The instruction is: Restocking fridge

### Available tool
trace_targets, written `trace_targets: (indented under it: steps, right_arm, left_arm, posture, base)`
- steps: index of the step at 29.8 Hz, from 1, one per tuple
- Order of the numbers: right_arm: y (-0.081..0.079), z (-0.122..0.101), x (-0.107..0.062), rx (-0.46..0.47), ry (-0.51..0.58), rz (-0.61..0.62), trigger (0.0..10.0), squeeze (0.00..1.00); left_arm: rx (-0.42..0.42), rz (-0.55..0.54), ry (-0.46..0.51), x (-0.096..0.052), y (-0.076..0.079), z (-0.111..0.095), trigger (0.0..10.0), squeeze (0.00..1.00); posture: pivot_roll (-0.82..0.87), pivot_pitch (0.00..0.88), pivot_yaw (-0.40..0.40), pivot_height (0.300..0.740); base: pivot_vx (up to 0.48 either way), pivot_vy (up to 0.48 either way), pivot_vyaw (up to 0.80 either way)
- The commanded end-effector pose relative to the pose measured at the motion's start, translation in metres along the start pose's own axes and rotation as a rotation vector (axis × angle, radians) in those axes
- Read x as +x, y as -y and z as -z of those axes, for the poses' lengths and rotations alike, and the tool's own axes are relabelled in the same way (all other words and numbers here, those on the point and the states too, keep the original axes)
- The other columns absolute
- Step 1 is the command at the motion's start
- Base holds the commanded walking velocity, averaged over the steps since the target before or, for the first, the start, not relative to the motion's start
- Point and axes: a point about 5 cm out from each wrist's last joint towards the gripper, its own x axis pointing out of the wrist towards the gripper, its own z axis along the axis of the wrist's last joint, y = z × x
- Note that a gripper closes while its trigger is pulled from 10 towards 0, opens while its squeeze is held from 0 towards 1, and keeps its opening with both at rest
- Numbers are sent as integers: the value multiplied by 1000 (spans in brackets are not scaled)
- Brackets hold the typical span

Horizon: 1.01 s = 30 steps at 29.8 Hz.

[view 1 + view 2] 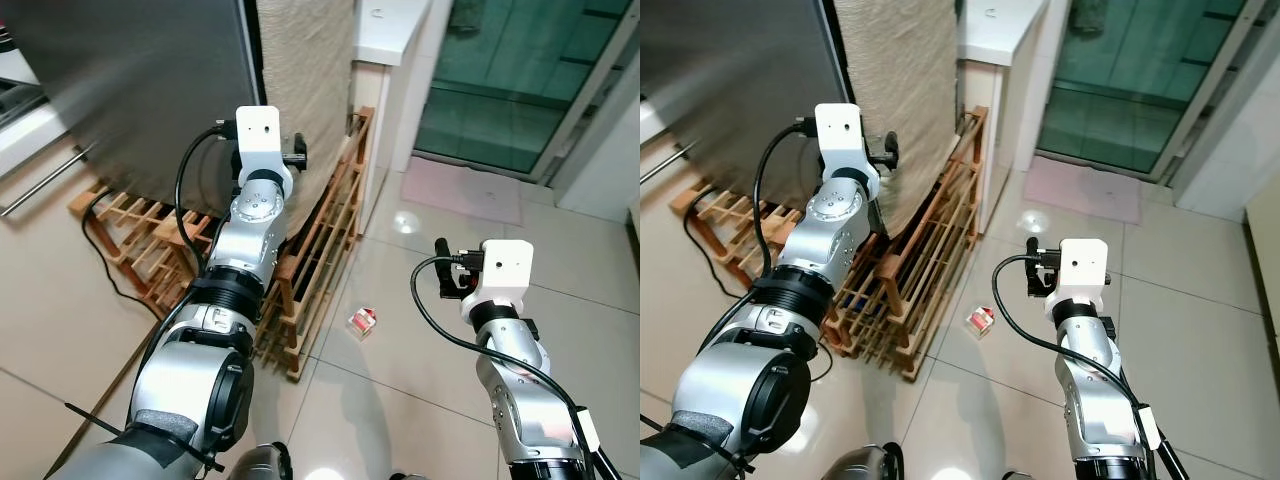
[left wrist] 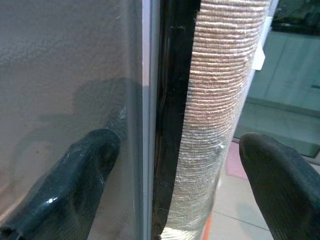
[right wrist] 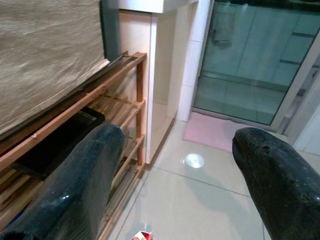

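Note:
The fridge's grey door [image 1: 140, 90] stands at the upper left, and a beige woven cloth [image 1: 305, 70] covers the fridge's side. My left gripper [image 2: 177, 150] is raised to the door's edge. It is open, with one fingertip [image 2: 95, 150] in front of the grey door and the other past the cloth, so the dark gap [image 2: 170, 100] lies between them. Lower on the right, my right gripper [image 3: 179, 137] is held out over the floor, open and with nothing in it. A small red and white carton [image 1: 362, 321] lies on the tiles to the left of it.
A low wooden slatted rack [image 1: 320, 260] runs under and beside the fridge, with a black cable [image 1: 110, 270] on the floor at its left. A white cabinet [image 1: 385, 30], a pink mat [image 1: 460, 190] and a glass sliding door [image 1: 520, 80] lie beyond. A metal bar [image 1: 40, 185] crosses at the far left.

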Motion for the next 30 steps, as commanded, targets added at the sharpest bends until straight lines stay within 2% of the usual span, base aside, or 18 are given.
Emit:
trace_targets:
  steps: [1,24,30]
  right_arm:
    - [0,-2,2,-1,3,-7,10000,0]
    - [0,4,6,-11,-12,-13,10000,0]
    - [1,7,8,-16,-19,-14,10000,0]
  left_arm:
    - [15,89,29,1,16,-10,10000,0]
    - [13,126,57,-10,22,-17,10000,0]
    - [15,134,35,-19,22,-12,10000,0]
  posture:
    - [27,69,30,740]
    - [39,54,24,740]
    - [45,52,22,740]
  base:
    - [0,0,0]
    - [0,0,0]
    - [0,0,0]
